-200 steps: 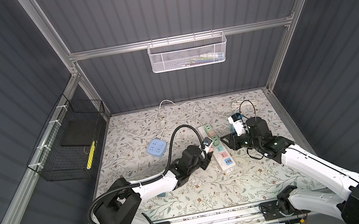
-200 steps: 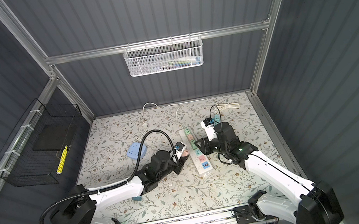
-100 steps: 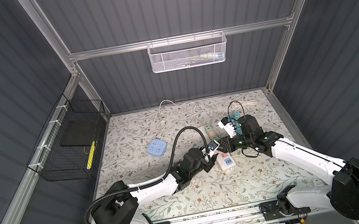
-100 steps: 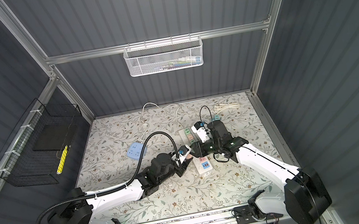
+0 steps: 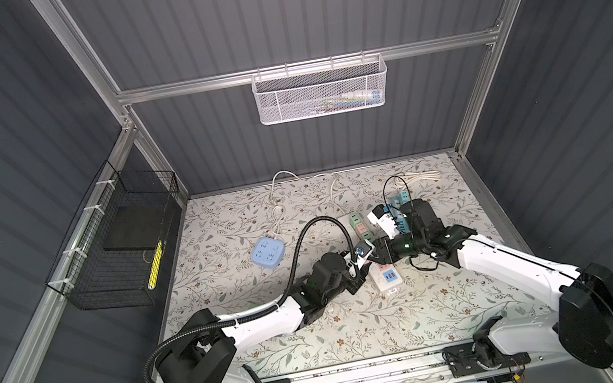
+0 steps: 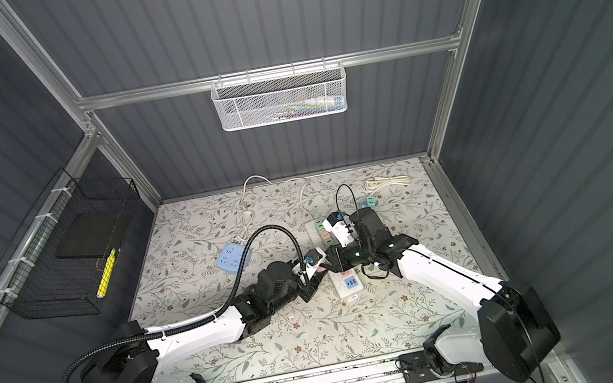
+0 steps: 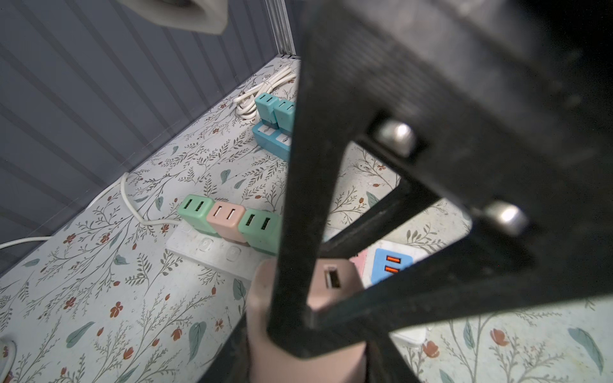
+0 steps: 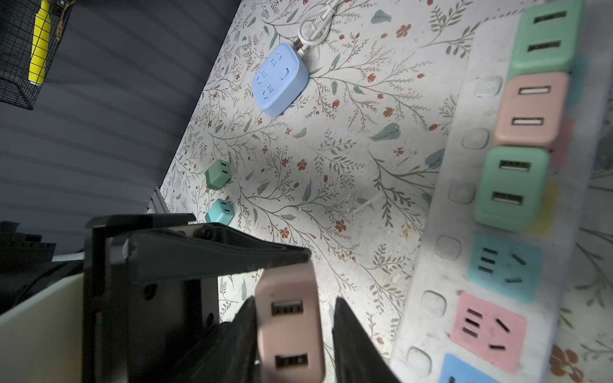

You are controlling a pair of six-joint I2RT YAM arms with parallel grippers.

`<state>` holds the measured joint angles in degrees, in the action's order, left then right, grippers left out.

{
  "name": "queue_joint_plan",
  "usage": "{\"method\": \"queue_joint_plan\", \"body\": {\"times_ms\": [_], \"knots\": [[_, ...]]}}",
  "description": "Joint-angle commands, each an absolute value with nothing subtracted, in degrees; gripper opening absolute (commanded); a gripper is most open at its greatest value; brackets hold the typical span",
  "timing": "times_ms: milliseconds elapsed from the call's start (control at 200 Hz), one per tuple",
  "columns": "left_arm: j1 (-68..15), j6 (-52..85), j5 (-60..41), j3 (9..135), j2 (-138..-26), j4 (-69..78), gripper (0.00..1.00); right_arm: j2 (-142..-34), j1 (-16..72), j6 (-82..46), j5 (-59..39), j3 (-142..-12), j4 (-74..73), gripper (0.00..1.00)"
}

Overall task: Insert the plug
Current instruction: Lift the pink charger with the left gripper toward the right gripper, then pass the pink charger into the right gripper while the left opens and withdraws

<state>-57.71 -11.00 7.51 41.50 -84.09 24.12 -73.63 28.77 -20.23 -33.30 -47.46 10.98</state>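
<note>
Here the pink plug (image 8: 289, 335) is held above the table (image 8: 331, 185), just beside the long button edge of the white power strip (image 8: 441, 212), with its two USB ports turned toward the right wrist camera. The left jaws, on the left arm (image 5: 260, 326), are closed tight on the plug. The right jaws, on the right arm (image 5: 506, 264), stand part open and straddle the same plug: one jaw lies against its side, while the other stands off with a clear gap. In both top views the two arms meet over the near half of the strip. On the strip a green adapter (image 8: 544, 36), a pink adapter (image 8: 530, 109) and a second green adapter (image 8: 512, 187) sit plugged in side by side. Next along the strip are a light blue socket (image 8: 504, 262) and a pink socket (image 8: 487, 326), both bare. A blue socket cube (image 8: 280, 78) with a white cord rests well apart on the table. A loose green cube (image 8: 217, 174) and a loose teal cube (image 8: 219, 210) lie near the table's edge.
</note>
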Motion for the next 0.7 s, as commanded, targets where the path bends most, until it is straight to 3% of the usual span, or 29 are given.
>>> {"method": "queue_joint_plan", "body": {"times_ms": [0,190,240,310,420,695], "knots": [[-57.83,-12.08,8.09,42.27,-82.18,24.35,0.23,-74.44,29.20,-19.25,-34.28,-48.60,11.69,0.36],[-57.88,-11.65,8.64,42.14,-82.20,24.46,0.31,-73.92,29.43,-19.25,-34.39,-48.78,11.56,0.25],[-57.83,-11.54,9.16,42.24,-82.23,24.37,0.37,-73.59,29.37,-19.25,-34.11,-48.61,11.48,0.24],[-57.83,-10.77,10.30,42.19,-81.98,24.14,0.54,-73.09,29.39,-19.10,-33.67,-48.27,11.41,0.24],[-57.83,-10.09,12.13,42.01,-81.08,23.40,0.65,-72.40,29.42,-18.64,-31.45,-48.00,11.81,0.23],[-57.75,-1.25,20.30,35.33,-71.22,23.25,0.80,-69.24,29.33,-16.80,-13.92,-45.59,13.93,0.23]]}}
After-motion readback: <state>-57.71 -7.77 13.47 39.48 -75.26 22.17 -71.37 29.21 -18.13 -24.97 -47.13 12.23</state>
